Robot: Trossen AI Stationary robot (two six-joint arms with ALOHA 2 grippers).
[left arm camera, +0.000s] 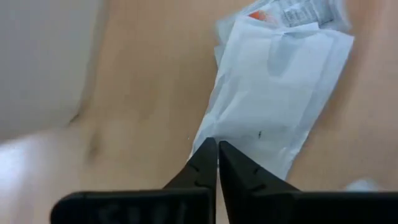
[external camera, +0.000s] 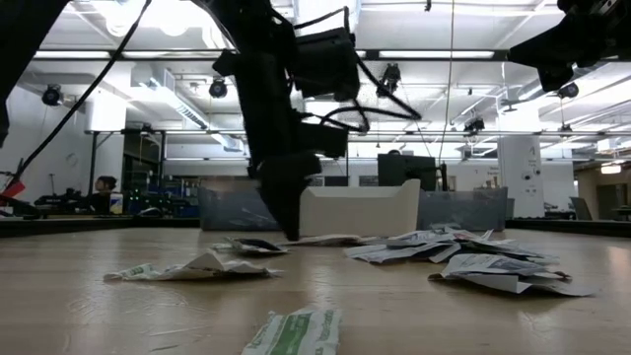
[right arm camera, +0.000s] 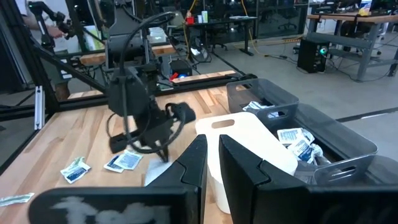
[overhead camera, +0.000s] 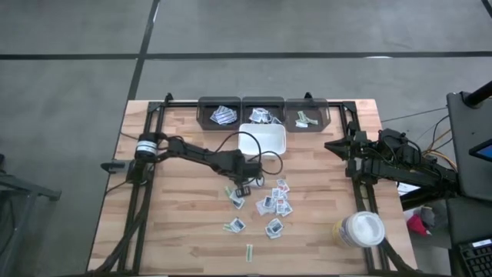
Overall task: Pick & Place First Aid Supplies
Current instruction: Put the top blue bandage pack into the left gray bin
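the left pincer [left arm camera: 217, 152] was down on the table [overhead camera: 177, 231] with its tips squeezed together, pinching the bottom edge of a white packet [left arm camera: 273, 93] just in front of the white tray [overhead camera: 265, 140]. that packet sat at the tray-side edge of the scattered first aid supplies [overhead camera: 273, 204], most of them lying loose just to the right and toward the front of the table. three grey bins [overhead camera: 263, 112] behind the tray had some packets inside. the right pincer [right arm camera: 211, 163] hung over the table's right side, fingers nearly together, holding nothing, with a white-lidded jar [overhead camera: 361, 229] near the front right corner.

Small flat packets [overhead camera: 270, 206] scattered on wood, some overlapping.
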